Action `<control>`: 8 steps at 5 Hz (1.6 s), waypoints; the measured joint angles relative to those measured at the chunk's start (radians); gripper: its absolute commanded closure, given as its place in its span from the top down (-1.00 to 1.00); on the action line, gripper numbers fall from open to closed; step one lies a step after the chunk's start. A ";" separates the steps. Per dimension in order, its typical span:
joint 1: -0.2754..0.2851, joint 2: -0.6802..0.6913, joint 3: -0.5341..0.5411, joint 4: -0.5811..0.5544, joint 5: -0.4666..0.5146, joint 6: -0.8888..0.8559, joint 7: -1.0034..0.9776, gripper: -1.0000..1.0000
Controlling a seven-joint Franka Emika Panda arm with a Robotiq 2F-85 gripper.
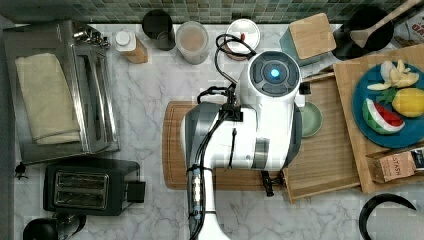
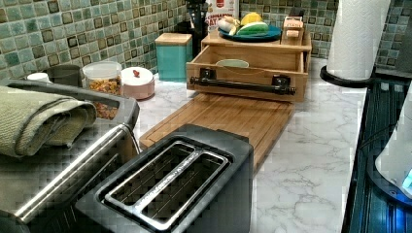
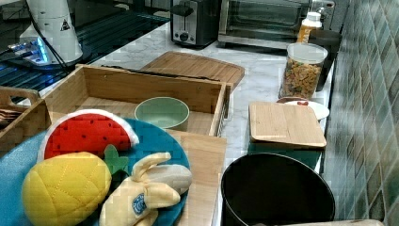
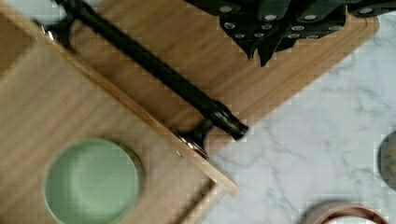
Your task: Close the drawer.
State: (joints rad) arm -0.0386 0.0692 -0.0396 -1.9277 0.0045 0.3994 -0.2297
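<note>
The light-wood drawer (image 1: 320, 160) (image 2: 243, 72) (image 3: 141, 89) (image 4: 46, 107) stands pulled out from the wooden shelf unit. Its long black bar handle (image 2: 241, 85) (image 4: 154, 67) runs along the front, and one end of the bar (image 1: 268, 186) pokes out from under the arm. A pale green bowl (image 1: 311, 119) (image 2: 232, 63) (image 3: 162, 112) (image 4: 91, 182) sits inside the drawer. My gripper (image 4: 262, 49) hovers above the cutting board (image 1: 172, 145) (image 2: 228, 116) (image 4: 299, 70), just in front of the handle and apart from it. It is shut and holds nothing.
A blue plate of toy fruit (image 1: 390, 100) tops the shelf unit. A teal box with bamboo lid (image 1: 310, 37), jars (image 1: 192, 40) and a black pot (image 1: 367, 30) line the tiled wall. A toaster (image 1: 90, 187) and toaster oven (image 1: 60, 95) fill the top view's left.
</note>
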 measured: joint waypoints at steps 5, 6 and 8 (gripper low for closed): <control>0.055 -0.167 0.037 -0.439 -0.149 0.299 -0.644 -1.00; 0.053 -0.151 0.034 -0.496 -0.151 0.469 -0.695 -1.00; 0.053 -0.087 0.034 -0.576 -0.220 0.604 -0.771 -1.00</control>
State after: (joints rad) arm 0.0143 -0.0179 -0.0055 -2.5039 -0.2159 1.0029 -1.0010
